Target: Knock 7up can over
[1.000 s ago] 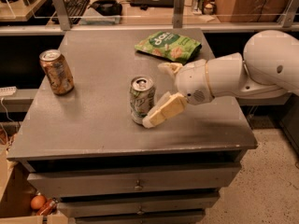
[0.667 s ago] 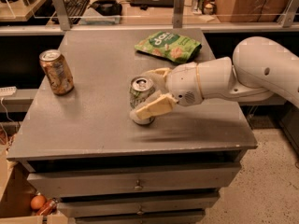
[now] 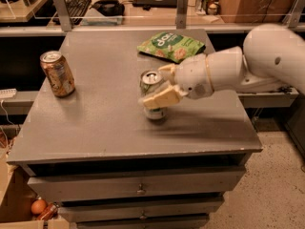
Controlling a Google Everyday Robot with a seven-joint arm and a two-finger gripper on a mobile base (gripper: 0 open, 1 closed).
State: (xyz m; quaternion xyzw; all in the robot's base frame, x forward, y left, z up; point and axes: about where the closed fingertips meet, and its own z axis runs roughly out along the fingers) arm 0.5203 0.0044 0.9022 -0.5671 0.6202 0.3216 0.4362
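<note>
Grey drawers (image 3: 138, 182) sit in front. On their flat grey surface (image 3: 95, 123), the round, shiny 7up can (image 3: 151, 77) stands up near the middle. The gripper (image 3: 153, 86) has its cream fingers (image 3: 159, 98) closing, one on each side of the can. Farther back are a brown can (image 3: 58, 74) and a crinkly green bag (image 3: 170, 46).

Single arm (image 3: 274, 56), white, entering from the right and reaching leftward, nearly level with a slight downward slope. A bulky rounded link narrows to a cylindrical forearm and a domed wrist (image 3: 193, 82) just behind the gripper (image 3: 153, 86). The gripper points leftward with its two cream fingers closing: the near finger (image 3: 159, 98) is angled down and toward the camera, and the far finger (image 3: 167, 70) is behind it and higher. The can (image 3: 151, 77) stands between the fingers; contact with either cannot be told.
</note>
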